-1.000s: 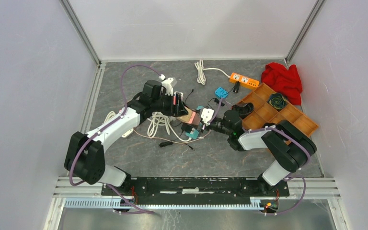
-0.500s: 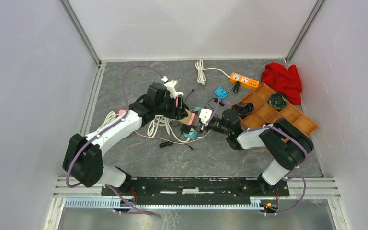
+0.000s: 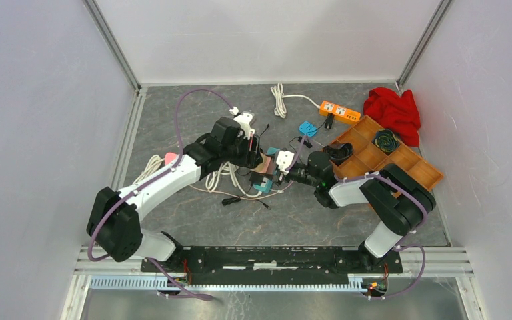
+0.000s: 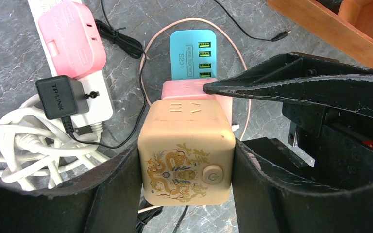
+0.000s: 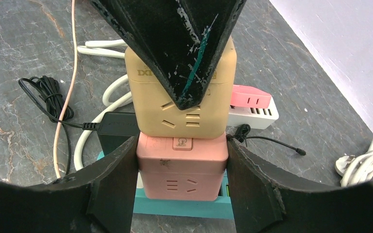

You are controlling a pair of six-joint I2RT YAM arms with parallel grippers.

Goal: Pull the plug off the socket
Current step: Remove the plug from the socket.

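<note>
Left wrist view shows the left claw [image 4: 187, 162] clamped on both sides of the beige cube socket [image 4: 187, 141]; the pink cube plug [image 4: 189, 90] touches its 12 o'clock face, and the right claw [image 5: 182, 160] grips that plug by its sides, both near the middle of the table [image 3: 293, 220]

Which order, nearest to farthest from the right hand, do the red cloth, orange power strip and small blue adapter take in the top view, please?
1. Small blue adapter, just beyond.
2. Orange power strip, far edge.
3. Red cloth, far-right corner.
</note>
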